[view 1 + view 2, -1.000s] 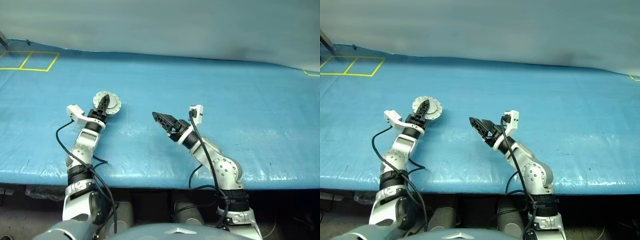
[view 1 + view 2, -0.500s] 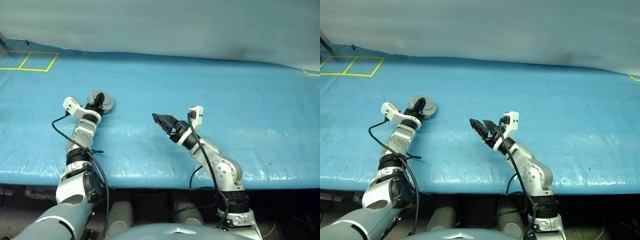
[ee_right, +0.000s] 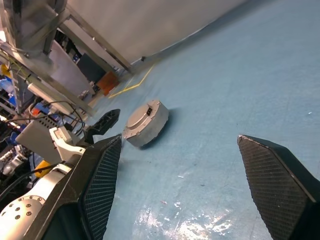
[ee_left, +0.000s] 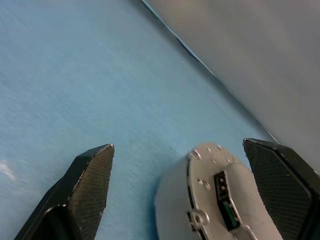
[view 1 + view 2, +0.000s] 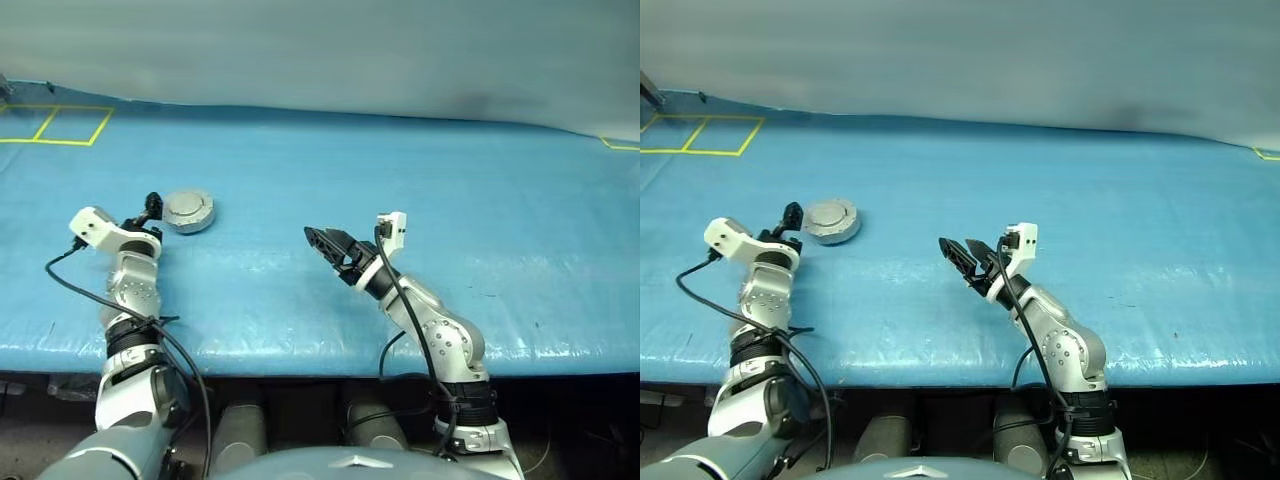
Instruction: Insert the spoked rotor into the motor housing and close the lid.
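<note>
Motor housing: I am seeing the motor housing (image 5: 188, 211) sitting flat on the blue counter (image 5: 420, 190) with the lid (image 5: 831, 214) down over it, plain grey face up. In the right wrist view the closed puck shows a small connector port on its side wall.
Spoked rotor: I am not finding it loose on the counter, so I am judging (not seeing) that it is inside, under the lid.
Left gripper: the left gripper (image 5: 150, 209) is hovering just beside the housing, on its left, jaws spread wide and holding nothing. In the left wrist view the housing is lying ahead between the two black fingers (image 4: 87, 185), and I cannot tell whether the nearer one is touching it.
Right gripper: the right gripper (image 5: 322, 240) is hanging over the middle of the counter, well apart from the housing, jaws parted and empty.
Risk, knock: with the left fingertips so near the rim, any sideways sweep of that arm is likely to shove the puck along the slick counter or pop the lid back up.
Risk, seating: I am not able to confirm that the lid is fully seated all round (the seam is too small to read); if the rotor is sitting crooked inside, the lid may be resting proud and could spring open.
Risk, cable: the left wrist's black cable (image 5: 70, 285) is looping low, and I am wary of it dragging on the counter edge.
</note>
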Motion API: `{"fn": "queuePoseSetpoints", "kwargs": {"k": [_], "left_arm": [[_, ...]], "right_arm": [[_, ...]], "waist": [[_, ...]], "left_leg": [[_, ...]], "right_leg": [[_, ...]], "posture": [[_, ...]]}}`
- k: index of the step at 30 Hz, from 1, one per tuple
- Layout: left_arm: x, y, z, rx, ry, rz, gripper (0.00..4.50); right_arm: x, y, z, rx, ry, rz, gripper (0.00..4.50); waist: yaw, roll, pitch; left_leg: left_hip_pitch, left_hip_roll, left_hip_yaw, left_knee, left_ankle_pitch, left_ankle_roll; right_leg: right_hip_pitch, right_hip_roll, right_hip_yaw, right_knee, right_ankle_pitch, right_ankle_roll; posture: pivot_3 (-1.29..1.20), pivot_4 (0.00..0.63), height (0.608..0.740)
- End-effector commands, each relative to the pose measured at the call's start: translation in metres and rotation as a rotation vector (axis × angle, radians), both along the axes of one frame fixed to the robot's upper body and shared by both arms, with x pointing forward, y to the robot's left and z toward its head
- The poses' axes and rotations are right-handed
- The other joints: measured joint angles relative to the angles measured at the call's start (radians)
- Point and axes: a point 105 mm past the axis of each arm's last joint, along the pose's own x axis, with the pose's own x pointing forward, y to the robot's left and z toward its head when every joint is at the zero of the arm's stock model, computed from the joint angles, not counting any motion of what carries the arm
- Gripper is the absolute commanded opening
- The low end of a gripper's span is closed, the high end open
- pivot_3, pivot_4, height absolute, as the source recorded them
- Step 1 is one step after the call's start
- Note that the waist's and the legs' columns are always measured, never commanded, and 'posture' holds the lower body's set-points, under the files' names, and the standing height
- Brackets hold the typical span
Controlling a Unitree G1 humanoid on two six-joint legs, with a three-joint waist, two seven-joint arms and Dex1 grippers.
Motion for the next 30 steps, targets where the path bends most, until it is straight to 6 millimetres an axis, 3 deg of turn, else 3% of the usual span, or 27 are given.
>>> {"fn": "queuePoseSetpoints", "kwargs": {"k": [1, 4, 8, 10, 12, 15, 19, 23, 25, 30], "left_arm": [[-0.001, 0.008, 0.038, 0.129, -0.115, 0.028, 4.49], [0.000, -0.002, 0.068, 0.249, -0.236, -0.021, 4.49], [-0.007, -0.077, 0.101, 0.386, -0.467, -0.468, 4.49], [-0.017, -0.114, 0.100, 0.462, -0.484, -0.702, 4.49], [-0.025, -0.133, 0.095, 0.518, -0.467, -0.832, 4.49], [-0.052, -0.177, 0.076, 0.608, -0.425, -1.152, 4.49], [-0.068, -0.194, 0.047, 0.739, -0.305, -1.340, 4.49], [-0.074, -0.198, 0.037, 0.778, -0.289, -1.401, 4.49], [-0.080, -0.203, 0.032, 0.780, -0.287, -1.446, 4.50], [-0.093, -0.212, 0.017, 0.786, -0.267, -1.536, 4.50]], "right_arm": [[0.002, -0.001, 0.015, -0.009, -0.081, -0.008, 3.91], [0.004, -0.007, 0.017, -0.092, -0.157, -0.028, 3.91], [0.006, -0.017, 0.020, -0.250, -0.298, -0.046, 3.91], [0.009, -0.024, 0.023, -0.304, -0.352, -0.056, 3.91], [0.010, -0.028, 0.025, -0.330, -0.383, -0.058, 3.91], [0.008, -0.041, 0.029, -0.406, -0.457, -0.026, 3.91], [0.000, -0.050, 0.023, -0.488, -0.485, 0.070, 3.91], [-0.001, -0.064, 0.015, -0.581, -0.472, 0.092, 3.91], [-0.001, -0.069, 0.012, -0.602, -0.464, 0.100, 4.42], [0.005, -0.080, 0.009, -0.674, -0.481, 0.033, 4.47]], "waist": [[0.006, 0.000, 0.000], [0.012, -0.001, 0.000], [0.014, -0.001, -0.001], [0.012, -0.001, -0.001], [0.009, 0.000, -0.001], [-0.003, 0.000, 0.000], [-0.002, 0.000, 0.000], [0.001, 0.000, 0.000], [0.003, 0.000, 0.000], [0.003, 0.000, 0.000]], "left_leg": [[0.000, 0.000, 0.000, 0.000, 0.000, 0.000], [-0.001, -0.001, 0.000, 0.001, 0.000, 0.000], [-0.001, -0.001, 0.001, 0.001, 0.000, -0.001], [-0.001, -0.002, 0.002, 0.001, 0.000, -0.001], [-0.001, -0.002, 0.002, 0.000, 0.000, -0.001], [0.000, -0.001, 0.002, 0.000, 0.000, -0.001], [0.002, 0.000, 0.002, -0.001, 0.000, -0.001], [0.003, 0.000, 0.002, 0.000, 0.000, -0.001], [0.003, 0.000, 0.002, 0.000, 0.000, -0.001], [0.003, 0.000, 0.003, -0.001, 0.000, -0.001]], "right_leg": [[0.000, 0.000, 0.000, 0.000, 0.000, 0.000], [0.000, -0.001, 0.000, -0.001, 0.000, -0.001], [0.000, -0.002, 0.000, -0.002, -0.001, -0.002], [0.000, -0.002, 0.001, -0.002, -0.001, -0.002], [0.000, -0.002, 0.001, -0.002, -0.001, -0.002], [0.000, -0.001, 0.002, -0.001, -0.002, -0.004], [0.000, 0.000, 0.002, 0.000, -0.004, -0.005], [0.001, 0.000, 0.002, 0.001, -0.006, -0.002], [0.001, -0.001, 0.002, 0.001, -0.006, -0.002], [0.001, -0.001, 0.002, 0.001, -0.006, -0.003]], "posture": [[0.00, 0.150, 0.740], [0.00, 0.150, 0.740], [0.00, 0.150, 0.740], [0.00, 0.150, 0.740], [0.00, 0.150, 0.740], [0.00, 0.150, 0.740], [0.00, 0.150, 0.740], [0.00, 0.150, 0.740], [0.00, 0.150, 0.740], [0.00, 0.150, 0.740]]}}
